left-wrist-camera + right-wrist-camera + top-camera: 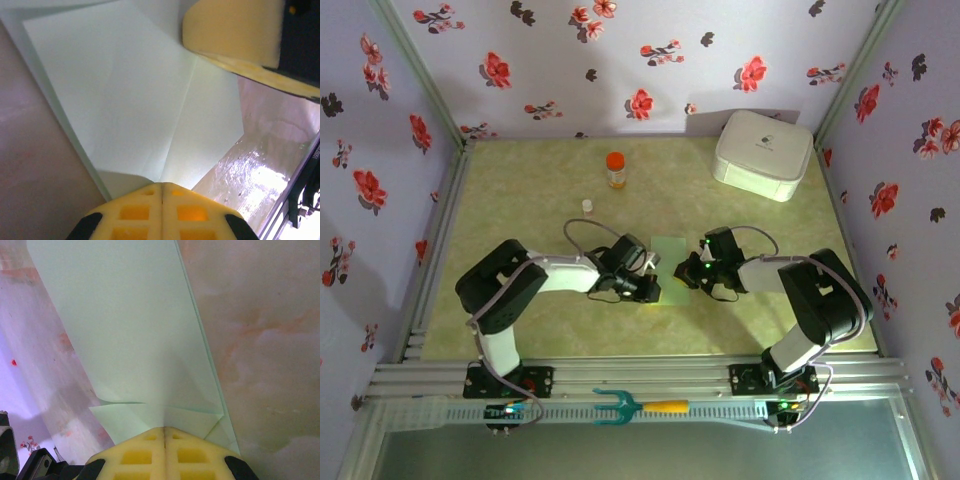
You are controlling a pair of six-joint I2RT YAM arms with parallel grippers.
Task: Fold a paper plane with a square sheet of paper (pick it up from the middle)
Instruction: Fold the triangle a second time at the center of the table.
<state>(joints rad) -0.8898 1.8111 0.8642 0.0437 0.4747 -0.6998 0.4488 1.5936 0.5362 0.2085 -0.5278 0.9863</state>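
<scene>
1. I find the square sheet of paper (pixel 670 252), pale green and already creased, at the middle of the table, between the two grippers.
2. Left gripper (pixel 161 196): jaws pressed together, on the sheet at its left near edge, where a centre crease runs into the seam between the pads.
3. Right gripper (pixel 164 434): jaws pressed together, pinching the sheet's right near edge; small folds fan out from the grip.
4. White box (pixel 763 152): far right corner.
5. Orange-capped bottle (pixel 615 168): near the far edge, well apart from the sheet.
6. Teal fork-shaped tool (pixel 620 407): on the near rail.
</scene>
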